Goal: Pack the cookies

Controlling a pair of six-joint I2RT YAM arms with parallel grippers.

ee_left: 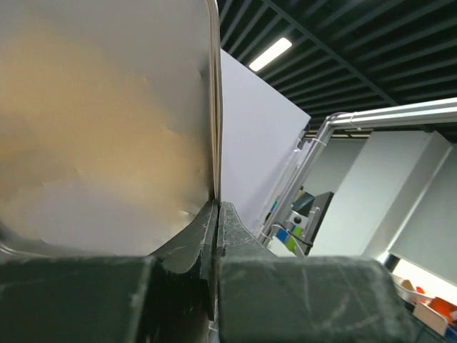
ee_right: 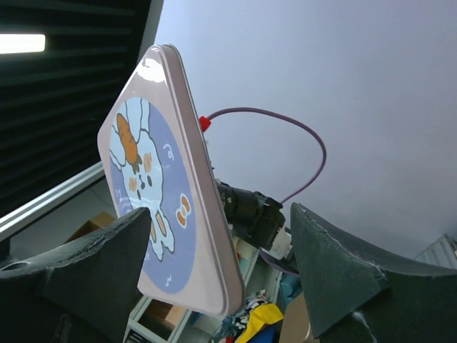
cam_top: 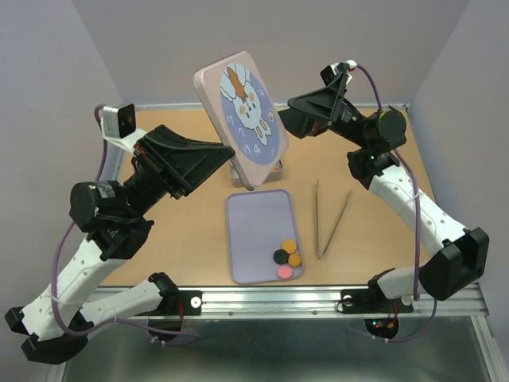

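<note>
My left gripper (cam_top: 227,151) is shut on the edge of a pink tin lid (cam_top: 242,119) with a rabbit picture and holds it tilted in the air. In the left wrist view the fingers (ee_left: 216,214) pinch the rim, and the lid's shiny inside (ee_left: 107,121) fills the left. My right gripper (cam_top: 290,119) is open beside the lid's right edge. In the right wrist view (ee_right: 220,209) the lid (ee_right: 153,200) stands between the spread fingers, not touching them. Several cookies (cam_top: 288,256), orange, black and pink rounds, lie in the near right corner of the lavender tray.
A pair of long metal tweezers (cam_top: 330,219) lies on the wooden table right of the tray. A small open tin box shows partly under the lid. The table's metal rail (cam_top: 278,302) runs along the near edge.
</note>
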